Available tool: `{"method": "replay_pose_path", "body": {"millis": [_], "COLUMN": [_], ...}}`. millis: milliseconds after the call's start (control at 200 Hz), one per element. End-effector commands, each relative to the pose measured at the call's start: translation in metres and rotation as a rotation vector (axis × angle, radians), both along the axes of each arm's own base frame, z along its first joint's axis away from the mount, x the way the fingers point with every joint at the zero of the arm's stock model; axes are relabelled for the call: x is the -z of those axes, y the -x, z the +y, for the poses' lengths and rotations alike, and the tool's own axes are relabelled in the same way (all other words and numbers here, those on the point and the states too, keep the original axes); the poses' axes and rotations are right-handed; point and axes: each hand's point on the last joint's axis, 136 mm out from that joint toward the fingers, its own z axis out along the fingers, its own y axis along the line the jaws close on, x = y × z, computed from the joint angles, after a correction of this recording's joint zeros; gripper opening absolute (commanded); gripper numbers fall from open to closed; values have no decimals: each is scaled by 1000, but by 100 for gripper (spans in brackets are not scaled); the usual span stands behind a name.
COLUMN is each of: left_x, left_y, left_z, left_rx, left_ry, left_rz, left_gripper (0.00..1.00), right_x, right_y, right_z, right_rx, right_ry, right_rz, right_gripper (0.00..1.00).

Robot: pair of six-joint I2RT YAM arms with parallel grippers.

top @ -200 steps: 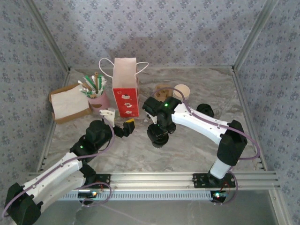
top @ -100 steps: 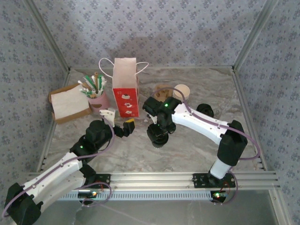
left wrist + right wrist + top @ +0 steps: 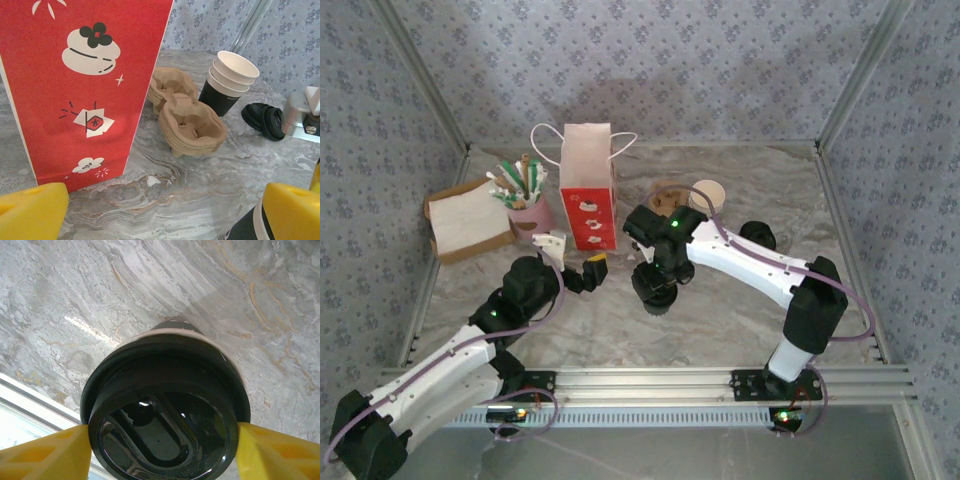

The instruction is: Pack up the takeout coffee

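Marble desk [image 3: 740, 320] sat within floral-papered walls [image 3: 650, 60]. The right fingers [image 3: 42, 452] clamped the lidded black cup [image 3: 165, 405] from both sides, lower centre; the left fingers [image 3: 30, 212] stood spread, empty, before the red bag [image 3: 75, 85].

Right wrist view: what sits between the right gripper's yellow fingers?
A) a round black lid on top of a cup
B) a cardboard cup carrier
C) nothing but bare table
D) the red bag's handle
A: the right gripper has its yellow fingers against both sides of the black lid, which sits on a cup.
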Motion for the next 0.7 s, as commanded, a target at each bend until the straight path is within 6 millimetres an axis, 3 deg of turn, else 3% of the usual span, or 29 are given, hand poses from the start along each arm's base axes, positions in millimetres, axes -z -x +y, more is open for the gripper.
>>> {"method": "replay_pose_path", "body": {"millis": [0, 405, 695], "left_x": [-10, -11, -11], "left_y": [1, 1, 1], "left_z": [-2, -2, -1], "left_rx": [12, 13, 12], "left_ry": [33, 34, 34], "left_rz": [-28, -30, -31], "left_gripper": [100, 100, 100], "right_x": [-6, 8, 2], "right_y": [-2, 2, 2], "right_z": [5, 2, -3], "right_rx": [0, 6, 12], "right_ry": [-8, 28, 52], "right_rz": [-14, 14, -4], "right_gripper": [73, 72, 72]}}
